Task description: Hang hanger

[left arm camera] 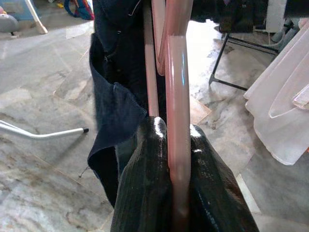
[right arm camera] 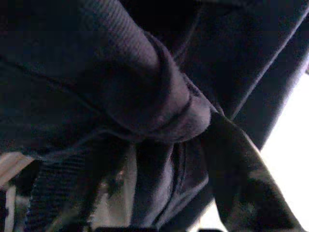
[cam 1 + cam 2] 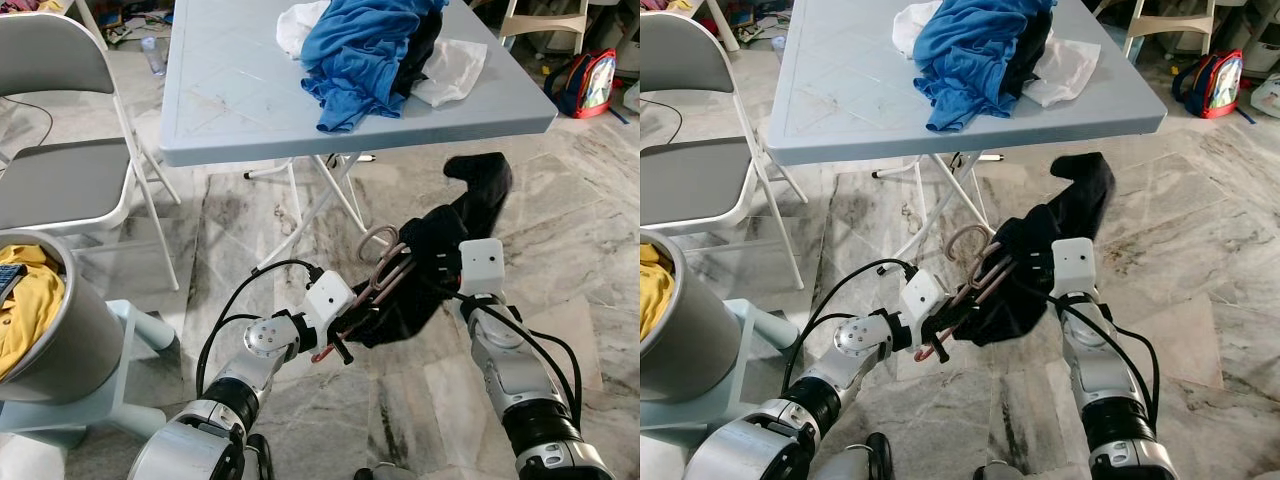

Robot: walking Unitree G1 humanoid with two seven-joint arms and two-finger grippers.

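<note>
Left gripper [image 3: 345,330]: raised above the marble floor [image 3: 600,230], fingers [image 1: 145,193] clamped on the pink hanger [image 3: 375,280]; in the left wrist view the pink bar runs straight out between the black pads. Hanger: held tilted in mid-air before the table's near edge, its pale hook [image 3: 378,238] uppermost, draped with a dark garment [image 3: 450,240]. Right gripper [image 3: 425,265]: buried in the dark garment just beside the hanger; whether its fingers stand apart or together cannot be told, as folds of cloth cover them in the right wrist view. Grey folding table [image 3: 230,100]: beyond both arms, carrying a heap of blue, black and white clothes [image 3: 370,45] right of its middle, reaching near its near edge. Grey folding chair [image 3: 60,170]: left of the table. Round bin [image 3: 60,330]: near left, with yellow cloth [image 3: 25,300] inside.
</note>
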